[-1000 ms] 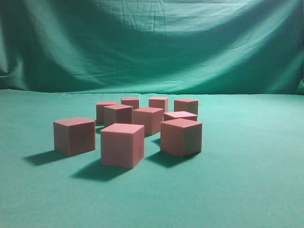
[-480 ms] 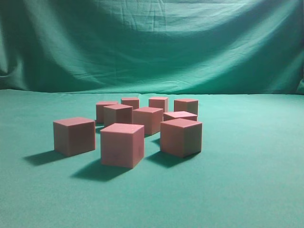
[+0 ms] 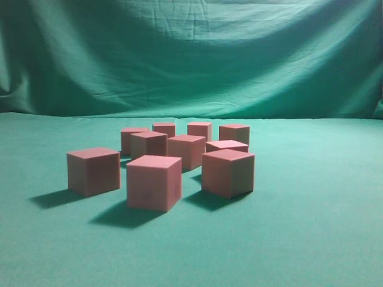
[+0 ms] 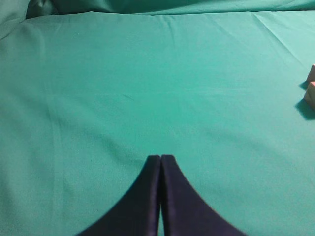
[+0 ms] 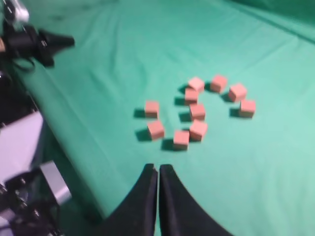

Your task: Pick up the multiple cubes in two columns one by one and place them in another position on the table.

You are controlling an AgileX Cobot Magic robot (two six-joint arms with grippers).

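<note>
From the side camera we see ten pink cubes [image 3: 154,182] sitting in a loose cluster on the green bench [image 3: 323,233], each resting flat on one face and none stacked. No arm or gripper appears in this view. The cubes look matte and sharp-edged, with no shine. We judge them to be light foam or painted wood, stiff enough not to crush and not slippery. Their flat parallel side faces should be the place to take hold, and the outer cubes have free space around them.

In the left wrist camera, our left gripper [image 4: 160,162] has its two dark fingers pressed together with nothing between them. It hangs over bare cloth. Two cube corners [image 4: 310,88] show only at the far right edge, well off to the gripper's right.

In the right wrist camera, our right gripper [image 5: 158,172] is likewise closed and empty, high above the bench. The cluster lies ahead of it and below, with the nearest cube [image 5: 180,139] slightly to the right of its line. We would need to open the fingers before descending on a cube.
</note>
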